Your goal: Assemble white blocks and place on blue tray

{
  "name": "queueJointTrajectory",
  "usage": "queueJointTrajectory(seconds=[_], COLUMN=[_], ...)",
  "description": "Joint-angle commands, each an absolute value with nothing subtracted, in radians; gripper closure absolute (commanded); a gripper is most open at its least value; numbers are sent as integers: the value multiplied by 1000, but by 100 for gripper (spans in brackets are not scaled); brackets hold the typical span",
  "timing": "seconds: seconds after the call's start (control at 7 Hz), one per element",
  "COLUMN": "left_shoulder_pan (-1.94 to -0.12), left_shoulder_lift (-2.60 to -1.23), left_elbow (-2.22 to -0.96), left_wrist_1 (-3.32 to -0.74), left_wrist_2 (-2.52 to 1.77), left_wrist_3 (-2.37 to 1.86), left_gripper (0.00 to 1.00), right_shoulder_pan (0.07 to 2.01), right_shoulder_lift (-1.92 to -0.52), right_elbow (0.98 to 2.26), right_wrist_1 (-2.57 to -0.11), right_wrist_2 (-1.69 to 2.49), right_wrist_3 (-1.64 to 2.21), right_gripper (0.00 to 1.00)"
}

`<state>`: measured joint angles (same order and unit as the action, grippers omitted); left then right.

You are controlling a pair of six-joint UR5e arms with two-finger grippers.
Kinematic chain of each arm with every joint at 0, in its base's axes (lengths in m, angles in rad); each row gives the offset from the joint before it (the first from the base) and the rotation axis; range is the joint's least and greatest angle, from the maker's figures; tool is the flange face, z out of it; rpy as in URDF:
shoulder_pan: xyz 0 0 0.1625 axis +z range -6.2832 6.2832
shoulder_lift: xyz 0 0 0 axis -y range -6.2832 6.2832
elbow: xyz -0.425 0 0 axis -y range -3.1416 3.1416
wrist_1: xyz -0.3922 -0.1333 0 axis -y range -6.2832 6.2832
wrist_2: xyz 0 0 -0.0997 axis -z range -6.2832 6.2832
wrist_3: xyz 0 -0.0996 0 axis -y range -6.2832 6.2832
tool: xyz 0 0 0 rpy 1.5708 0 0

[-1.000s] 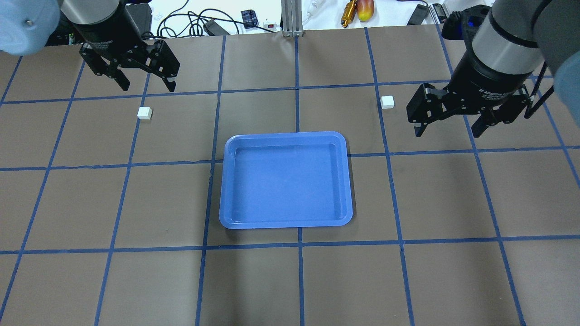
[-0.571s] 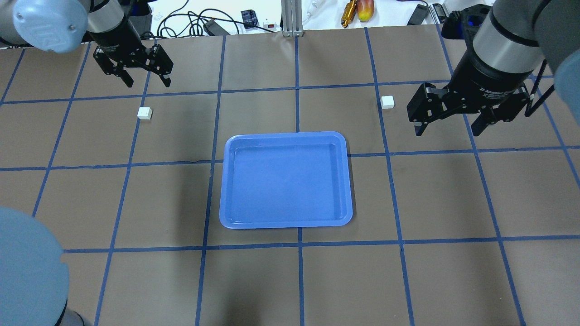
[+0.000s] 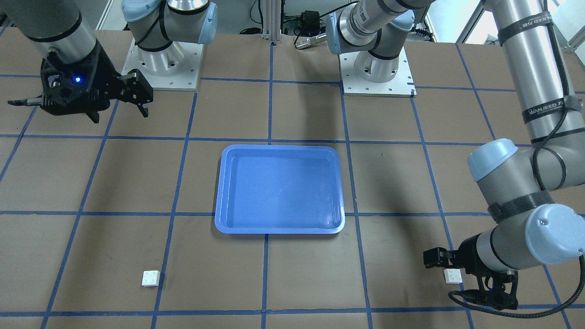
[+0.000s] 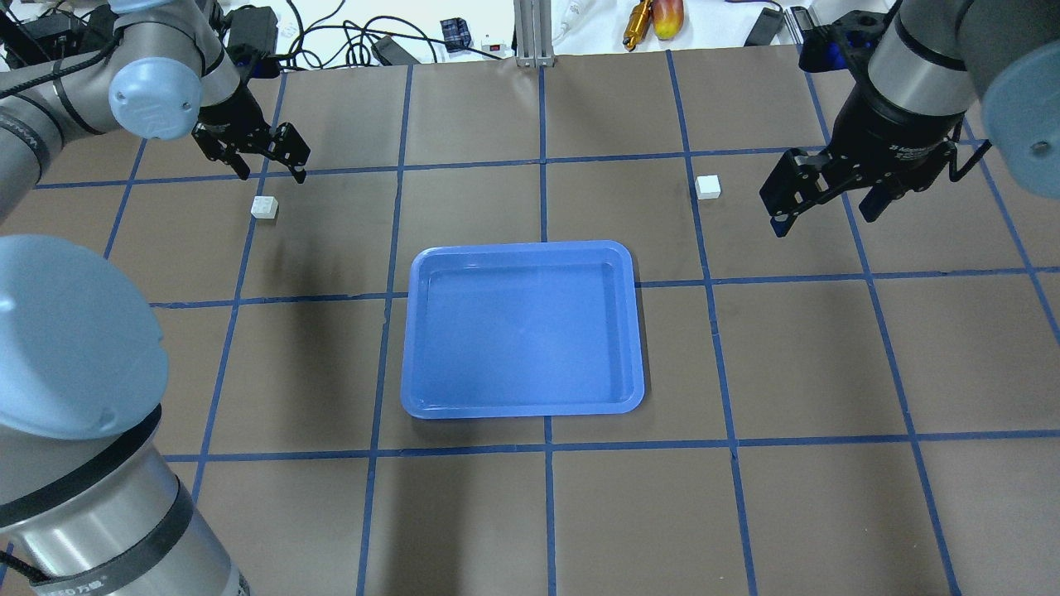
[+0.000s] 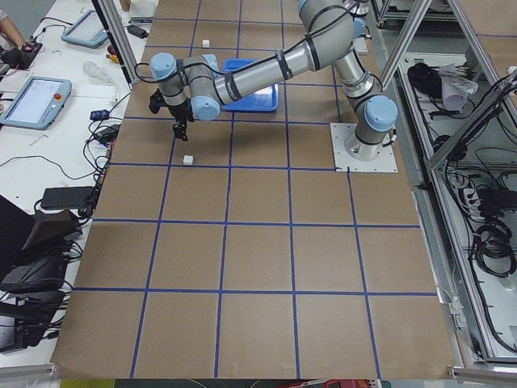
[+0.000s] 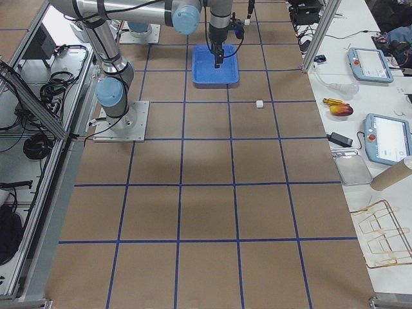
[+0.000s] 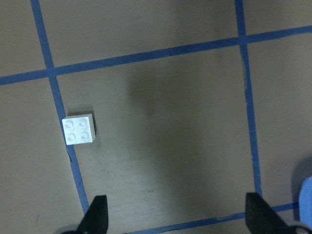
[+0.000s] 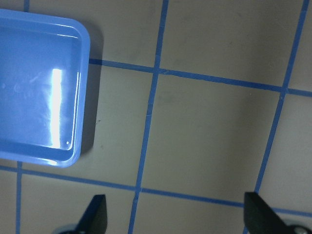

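Two white blocks lie apart on the brown table. One white block (image 4: 264, 207) is at the far left and also shows in the left wrist view (image 7: 78, 130). The other white block (image 4: 707, 186) is at the far right. The blue tray (image 4: 522, 247) sits empty in the middle between them. My left gripper (image 4: 273, 176) is open and hangs above the table just beyond the left block, which lies outside its fingers (image 7: 97, 212). My right gripper (image 4: 823, 225) is open and empty, to the right of the right block. The right wrist view shows only the tray's corner (image 8: 80, 34) and no block.
Blue tape lines divide the table into squares. Cables, tools and a yellow-red object (image 4: 667, 16) lie on the white bench beyond the far edge. My left arm's elbow (image 4: 66, 339) looms over the near left of the table.
My left arm has swung its elbow into the overhead view, and its gripper has dropped closer to the left block. My right gripper has shifted slightly away and turned. Blocks and tray have not moved.
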<state>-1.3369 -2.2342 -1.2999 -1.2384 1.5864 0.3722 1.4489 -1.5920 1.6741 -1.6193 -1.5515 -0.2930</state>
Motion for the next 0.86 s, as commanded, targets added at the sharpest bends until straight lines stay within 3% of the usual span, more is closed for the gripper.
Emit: queueJointTrajectory(seconds=[0.0,0.14,0.29,0.43,0.57,0.71], left_shoulder_pan=[-1322,-1318,-1318,-1318,-1318,-1318], left_shoulder_lift=[-2310,-2322,-2330,-2333,-2336,-2335], left_elbow=[-1282,-1285,-1279,-1290,-1293,-1289], left_wrist_1=[-1203,-1203,-1192,-1166,-1170,-1169], left_wrist_2=[1661,1661,1661,1663,1660,1661], left_wrist_3=[371,371,373,374,376,383], left_gripper=[0,0,7,27,57,75], right_shoulder_pan=[1350,1306,1292,1273,1232,1214], right_shoulder_lift=[-1523,-1511,-1443,-1395,-1394,-1390], right_elbow=[1671,1672,1664,1673,1672,1672], right_wrist_1=[-1762,-1791,-1898,-1973,-1962,-1989], right_wrist_2=[-1562,-1559,-1560,-1566,-1586,-1595], right_wrist_3=[-467,-529,-667,-792,-816,-845], right_gripper=[0,0,0,0,0,0])
